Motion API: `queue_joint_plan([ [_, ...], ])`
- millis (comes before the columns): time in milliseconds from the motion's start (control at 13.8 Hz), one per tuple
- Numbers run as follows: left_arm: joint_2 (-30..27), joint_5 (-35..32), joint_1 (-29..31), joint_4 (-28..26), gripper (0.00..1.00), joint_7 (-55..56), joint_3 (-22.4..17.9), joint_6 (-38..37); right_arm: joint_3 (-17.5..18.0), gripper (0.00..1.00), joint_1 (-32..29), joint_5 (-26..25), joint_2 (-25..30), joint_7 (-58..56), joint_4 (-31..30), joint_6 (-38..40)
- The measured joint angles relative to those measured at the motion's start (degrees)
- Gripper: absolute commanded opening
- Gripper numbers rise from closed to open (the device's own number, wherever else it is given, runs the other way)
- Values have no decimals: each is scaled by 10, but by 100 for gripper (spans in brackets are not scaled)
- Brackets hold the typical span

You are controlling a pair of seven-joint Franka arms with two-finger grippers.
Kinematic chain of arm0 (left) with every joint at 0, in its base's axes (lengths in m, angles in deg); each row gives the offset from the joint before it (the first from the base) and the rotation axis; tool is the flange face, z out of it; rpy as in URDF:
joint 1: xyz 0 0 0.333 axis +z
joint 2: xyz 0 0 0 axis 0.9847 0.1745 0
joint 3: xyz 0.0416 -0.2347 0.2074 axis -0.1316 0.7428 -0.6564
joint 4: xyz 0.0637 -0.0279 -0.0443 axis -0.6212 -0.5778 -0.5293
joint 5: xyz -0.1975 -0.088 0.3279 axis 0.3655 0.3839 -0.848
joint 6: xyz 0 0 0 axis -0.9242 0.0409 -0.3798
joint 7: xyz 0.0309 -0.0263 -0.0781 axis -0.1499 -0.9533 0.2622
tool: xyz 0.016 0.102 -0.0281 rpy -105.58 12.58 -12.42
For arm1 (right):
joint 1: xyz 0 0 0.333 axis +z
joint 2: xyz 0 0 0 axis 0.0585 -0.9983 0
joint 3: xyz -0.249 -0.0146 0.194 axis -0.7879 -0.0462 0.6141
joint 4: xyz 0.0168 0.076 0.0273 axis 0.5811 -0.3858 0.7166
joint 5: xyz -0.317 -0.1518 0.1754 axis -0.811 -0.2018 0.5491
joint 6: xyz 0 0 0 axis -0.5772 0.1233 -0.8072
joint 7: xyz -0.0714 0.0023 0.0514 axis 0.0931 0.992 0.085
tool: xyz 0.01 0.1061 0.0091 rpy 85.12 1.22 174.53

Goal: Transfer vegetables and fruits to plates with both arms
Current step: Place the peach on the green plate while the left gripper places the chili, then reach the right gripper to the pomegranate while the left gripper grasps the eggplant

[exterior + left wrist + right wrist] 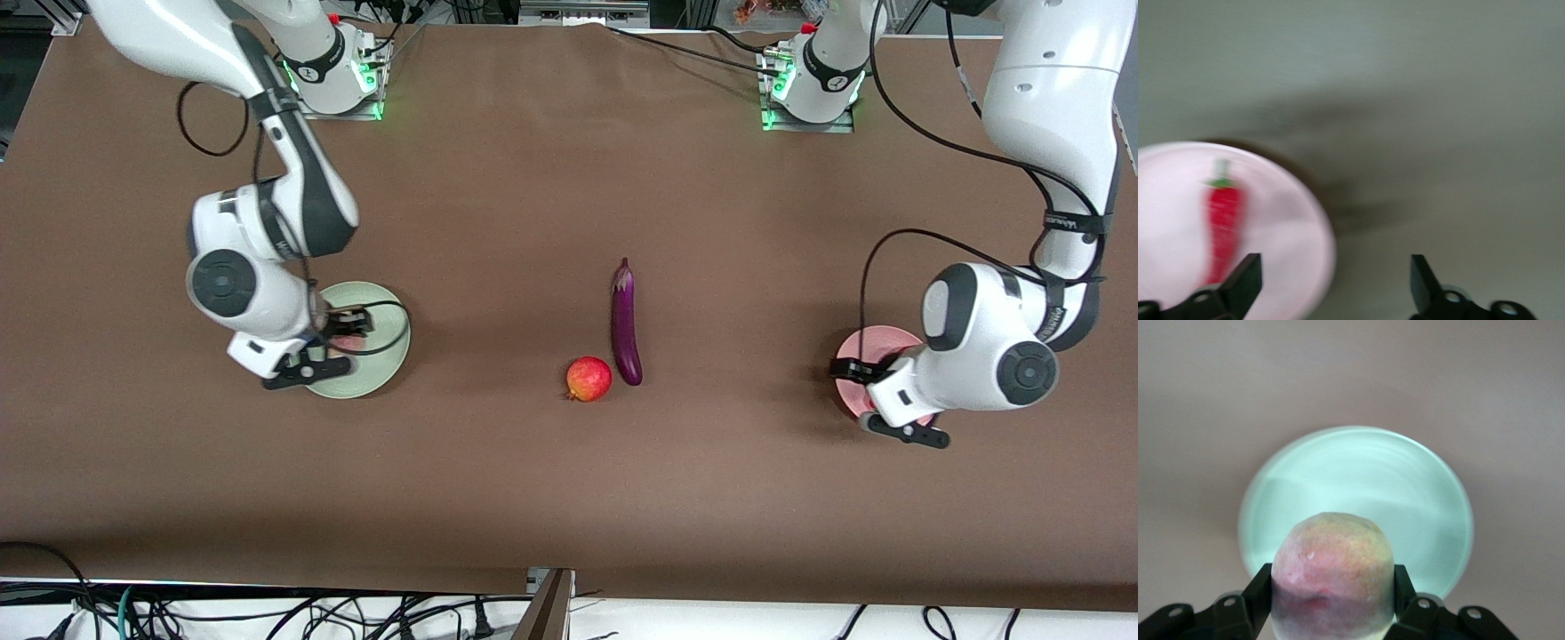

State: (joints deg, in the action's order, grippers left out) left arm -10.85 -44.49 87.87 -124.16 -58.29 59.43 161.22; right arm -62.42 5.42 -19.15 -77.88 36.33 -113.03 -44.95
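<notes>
Front view showed two arms, two plates and four pieces of produce on a brown table [533, 178]. One eggplant [625, 322] lay mid-table, its long axis running from the bases toward the camera, stem cap pointing to the bases. One pomegranate [589, 379] sat just beside its lower end, toward the right arm's side.

The right gripper [1331, 590] hung over the green plate [382, 356] at the right arm's end, fingers [1258, 593] closed on the one peach [1333, 577]. In the front view the arm hid most of the peach and part of that plate.

The left gripper [1335, 283] hung over the edge of the pink plate [867, 342] at the left arm's end, fingers [1245, 280] spread wide and holding nothing. The wrist covered much of that plate in the front view. The one chili [1223, 223] showed mainly in the left wrist view, blurred, lying on the pink plate with its green stem pointing away from the gripper.
</notes>
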Motion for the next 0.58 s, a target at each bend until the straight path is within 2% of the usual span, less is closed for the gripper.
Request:
queue_joint_plan([
  [72, -2, 0, -2, -1, 100, 39, 28, -10, 0, 68, -21, 11, 2, -28, -35, -37],
  [217, 3, 8, -18, -9, 100, 96, 64, -7, 0, 98, -42, 21, 0, -48, -103, -130],
  [362, 12, 50, -52, -14, 100, 120, 74, 30, 2, 99, -42, 21, -1, -48, -136, -176],
  [507, 23, 74, -100, -18, 100, 158, 76, 91, 9, 99, -40, 38, 5, -39, -119, -158],
  [579, 31, 76, -124, -19, 100, 175, 76, 115, 12, 99, -36, 55, 10, -30, -95, -125],
])
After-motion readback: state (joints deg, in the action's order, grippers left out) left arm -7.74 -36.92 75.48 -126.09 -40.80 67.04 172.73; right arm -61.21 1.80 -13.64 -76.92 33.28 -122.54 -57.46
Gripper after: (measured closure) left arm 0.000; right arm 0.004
